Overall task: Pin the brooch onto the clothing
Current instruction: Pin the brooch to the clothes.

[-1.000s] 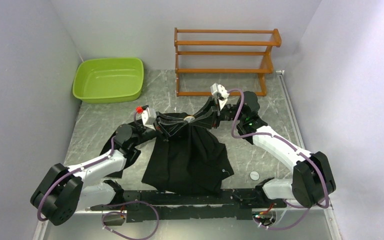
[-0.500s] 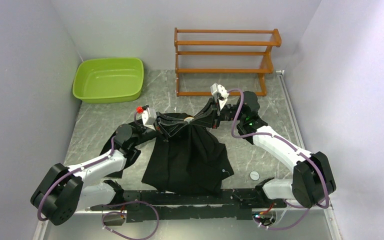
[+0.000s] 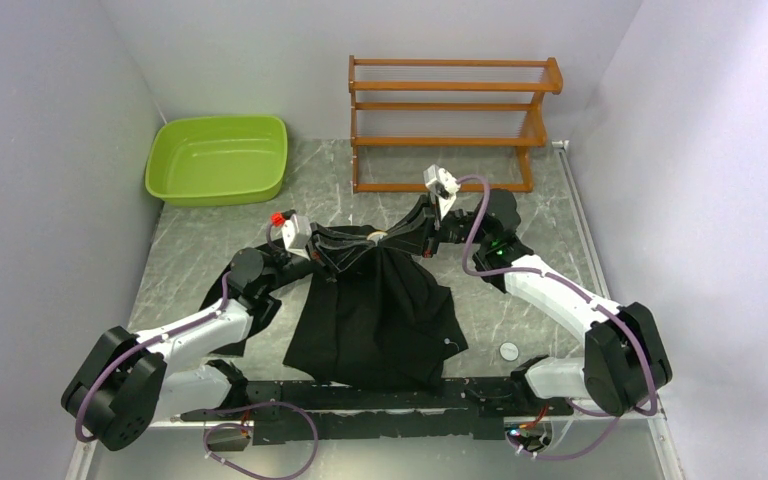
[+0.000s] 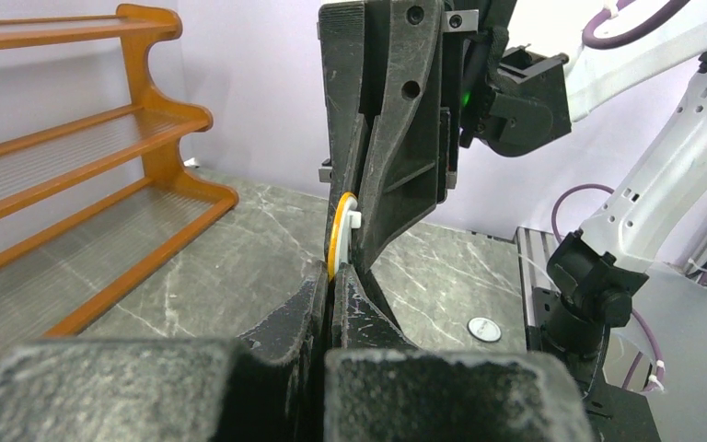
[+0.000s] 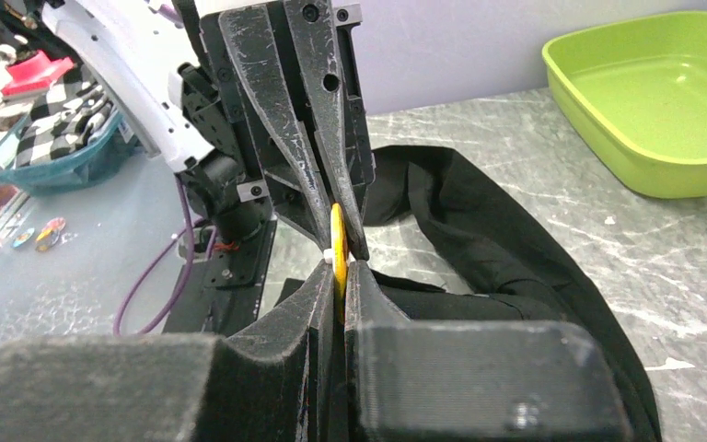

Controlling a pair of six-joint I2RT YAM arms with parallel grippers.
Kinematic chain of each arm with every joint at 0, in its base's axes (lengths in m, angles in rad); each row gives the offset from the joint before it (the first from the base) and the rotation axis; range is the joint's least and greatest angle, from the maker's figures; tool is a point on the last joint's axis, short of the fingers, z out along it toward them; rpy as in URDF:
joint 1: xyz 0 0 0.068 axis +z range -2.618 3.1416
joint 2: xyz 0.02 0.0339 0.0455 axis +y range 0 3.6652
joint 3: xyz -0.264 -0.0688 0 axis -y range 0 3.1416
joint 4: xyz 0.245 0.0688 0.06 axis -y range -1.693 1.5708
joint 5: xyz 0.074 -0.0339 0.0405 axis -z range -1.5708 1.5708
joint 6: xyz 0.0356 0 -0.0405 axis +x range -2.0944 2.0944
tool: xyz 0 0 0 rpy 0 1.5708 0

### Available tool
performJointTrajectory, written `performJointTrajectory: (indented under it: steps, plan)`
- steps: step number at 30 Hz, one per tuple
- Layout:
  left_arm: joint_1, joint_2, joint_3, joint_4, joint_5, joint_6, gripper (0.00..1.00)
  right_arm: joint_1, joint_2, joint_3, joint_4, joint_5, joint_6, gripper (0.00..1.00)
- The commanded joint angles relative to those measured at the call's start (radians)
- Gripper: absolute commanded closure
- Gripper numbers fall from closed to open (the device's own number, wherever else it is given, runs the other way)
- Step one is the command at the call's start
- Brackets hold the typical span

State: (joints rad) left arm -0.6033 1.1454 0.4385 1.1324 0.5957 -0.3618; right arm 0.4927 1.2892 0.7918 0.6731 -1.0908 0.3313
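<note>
right gripper (image 5: 334, 276): pressed together on the brooch (image 5: 336, 230), pinching it edge-on; the orange disc sits in the slit between my pads, with a small white bit on one side.
left gripper (image 4: 331, 281): pressed together, tips nose to nose with the right one and touching the brooch's rim. I can't tell whether it grips the disc itself.
brooch: in the air between my two tip pairs, above the middle of the table (image 3: 210, 240) and a bit toward its far edge. Not resting on the surface.
shirt (image 3: 375, 320): black, spread on the middle of the table, hem at the near edge and one sleeve trailing toward the left edge. The upper part is gathered to a peak right under my tips.
green basin (image 3: 218, 160): far left corner.
wooden rack (image 3: 450, 120): far edge, right of centre.
small white disc (image 3: 509, 350): on the table near the near edge, right of the shirt.
</note>
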Motion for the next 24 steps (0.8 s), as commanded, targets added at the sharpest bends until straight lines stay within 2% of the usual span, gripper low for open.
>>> performJointTrajectory:
  steps: [1, 17, 24]
  plan:
    - [0.002, -0.006, 0.025, 0.074, -0.026, 0.004, 0.97, 0.004, -0.005, -0.026, 0.166, 0.059, 0.099, 1.0]
    - [0.003, 0.006, 0.0, 0.087, -0.104, -0.015, 0.97, 0.004, -0.047, -0.046, 0.335, 0.068, 0.2, 1.0]
    - [0.002, 0.005, -0.006, 0.084, -0.169, -0.023, 0.97, 0.004, -0.071, -0.04, 0.337, 0.072, 0.203, 1.0]
